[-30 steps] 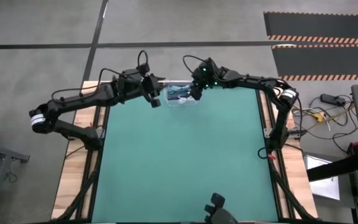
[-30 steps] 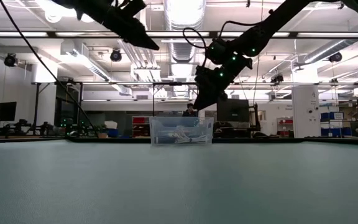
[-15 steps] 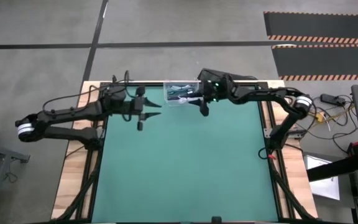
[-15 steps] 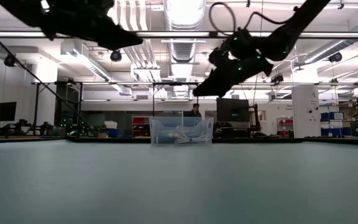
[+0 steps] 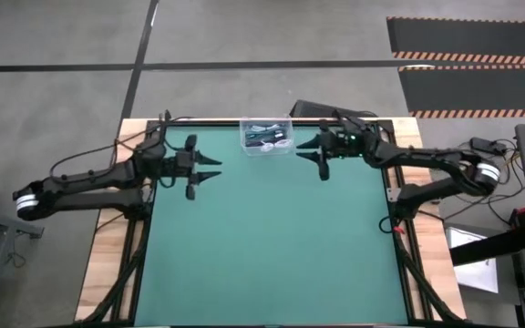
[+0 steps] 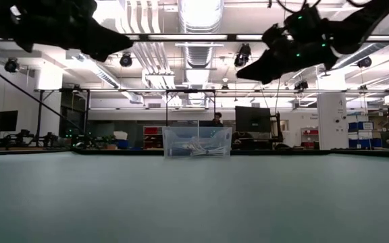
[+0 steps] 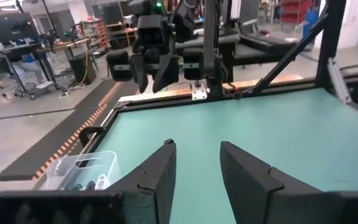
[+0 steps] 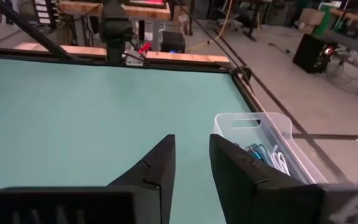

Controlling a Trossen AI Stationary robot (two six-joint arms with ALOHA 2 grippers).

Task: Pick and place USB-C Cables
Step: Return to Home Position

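Transparent bin (image 5: 244, 137): one, far middle of green table (image 5: 272, 246).
USB-C cables (image 8: 263, 152): inside bin; white and teal visible, total cannot be told.
Left gripper (image 5: 212, 169): one, raised left of bin, fingers parted, empty.
Right gripper (image 5: 306, 150): one, raised right of bin, fingers parted, empty.

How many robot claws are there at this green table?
2. The left gripper hovers open to the left of the clear bin; the right gripper hovers open to its right. None seems hidden.
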